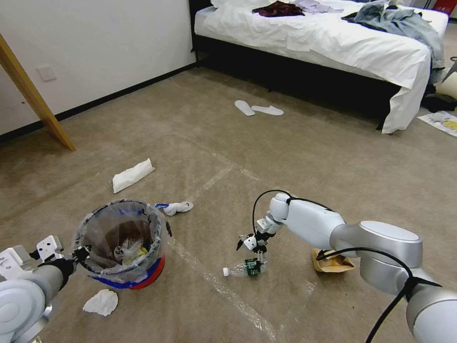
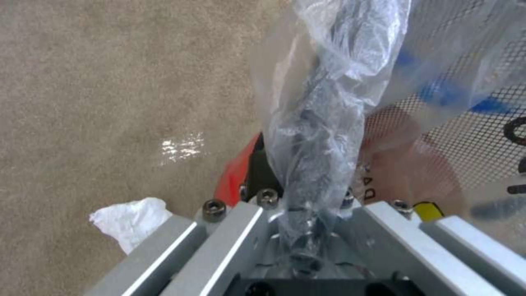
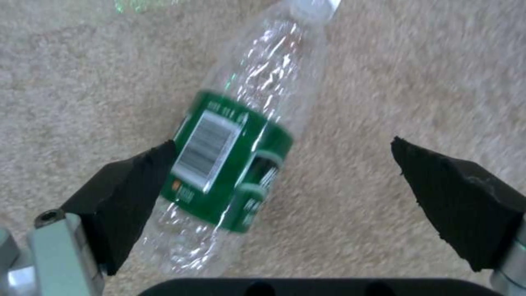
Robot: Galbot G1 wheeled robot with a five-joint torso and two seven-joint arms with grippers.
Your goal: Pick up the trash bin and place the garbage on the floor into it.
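Beige floor (image 1: 304, 157) runs back to a bed (image 1: 333, 43), with the bin (image 1: 121, 243) at near left, its rim and clear liner pinched tight in the left gripper (image 1: 78, 255); that thin plastic could slip or tear and tip the load. Nearer centre the right gripper (image 3: 285, 197) hangs wide over the bottle (image 3: 236, 160), a clear crushed thing with a green label lying off-centre against one pad, so closing may squirt it sideways.
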